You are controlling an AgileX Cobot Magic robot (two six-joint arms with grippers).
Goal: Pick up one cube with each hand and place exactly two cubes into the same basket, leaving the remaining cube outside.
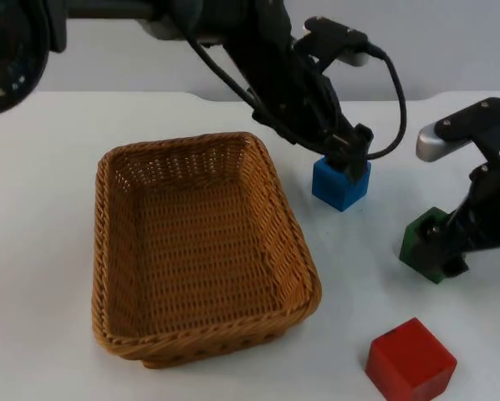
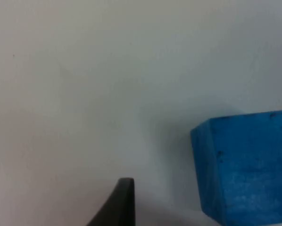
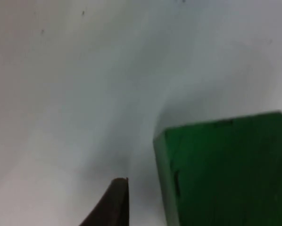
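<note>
Left gripper point(image 1: 347, 164) on blue cube point(image 1: 340, 185) (right gripper point(image 1: 441, 242) on green cube point(image 1: 424, 245)).

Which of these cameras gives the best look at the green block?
The right wrist view: the green block looms large against the white table. In the top view the block is small, with the right hand covering part of it. The left wrist view shows a blue block instead.

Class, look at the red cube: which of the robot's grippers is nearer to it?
Right. The right gripper is at the green cube, just beyond the red cube; the left gripper is farther, at the blue cube.
</note>
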